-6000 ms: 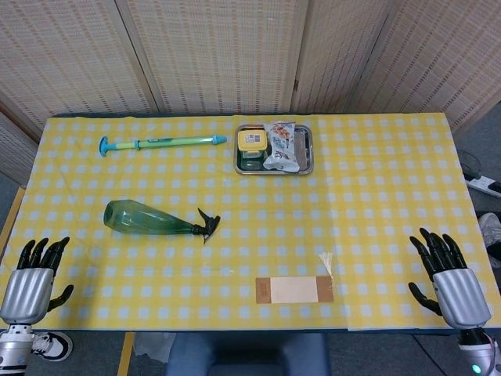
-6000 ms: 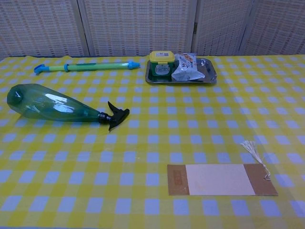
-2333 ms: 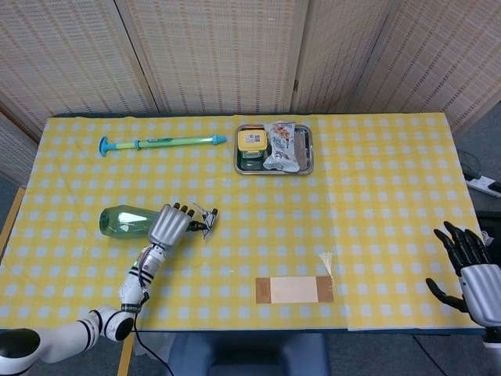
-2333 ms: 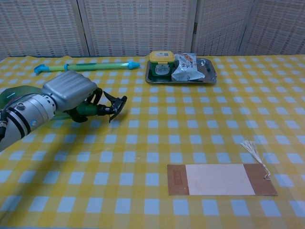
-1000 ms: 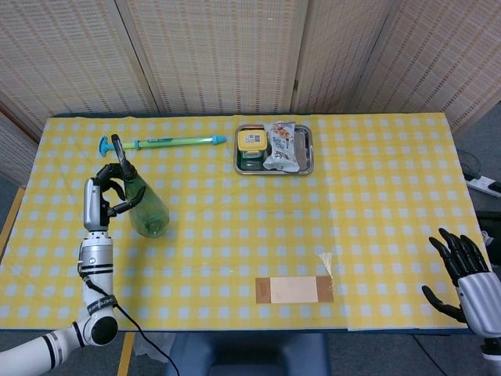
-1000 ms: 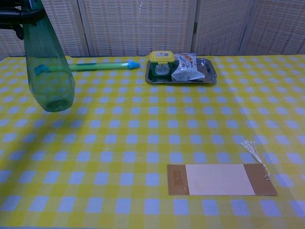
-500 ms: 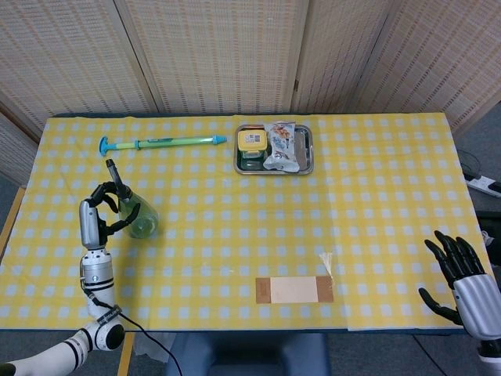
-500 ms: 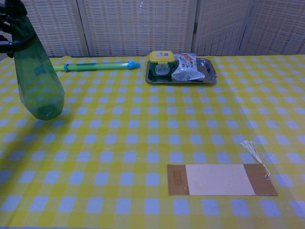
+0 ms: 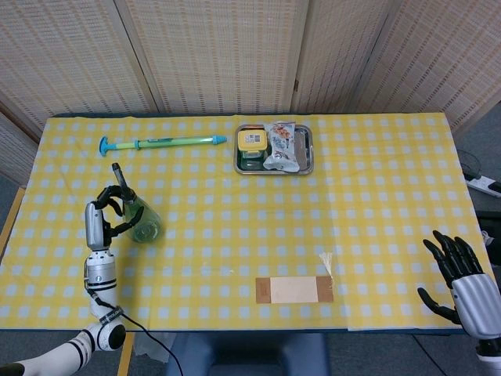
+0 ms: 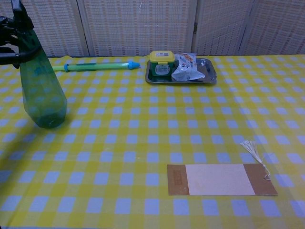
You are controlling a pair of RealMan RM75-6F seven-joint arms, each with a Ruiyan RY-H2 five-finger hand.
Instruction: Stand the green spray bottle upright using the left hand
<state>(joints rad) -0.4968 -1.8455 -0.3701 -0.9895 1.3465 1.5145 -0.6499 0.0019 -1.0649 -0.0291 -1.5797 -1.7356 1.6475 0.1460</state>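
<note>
My left hand (image 9: 100, 218) fingers (image 9: 116, 210) grip the green spray bottle (image 10: 42, 88) near its neck, long axis near vertical, base at the counter (image 9: 235, 235).

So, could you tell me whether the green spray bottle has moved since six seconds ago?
Yes. The green spray bottle now stands upright in the left robot hand, further left and further from the metal tray.

No text, label or number is legible on anything here.
</note>
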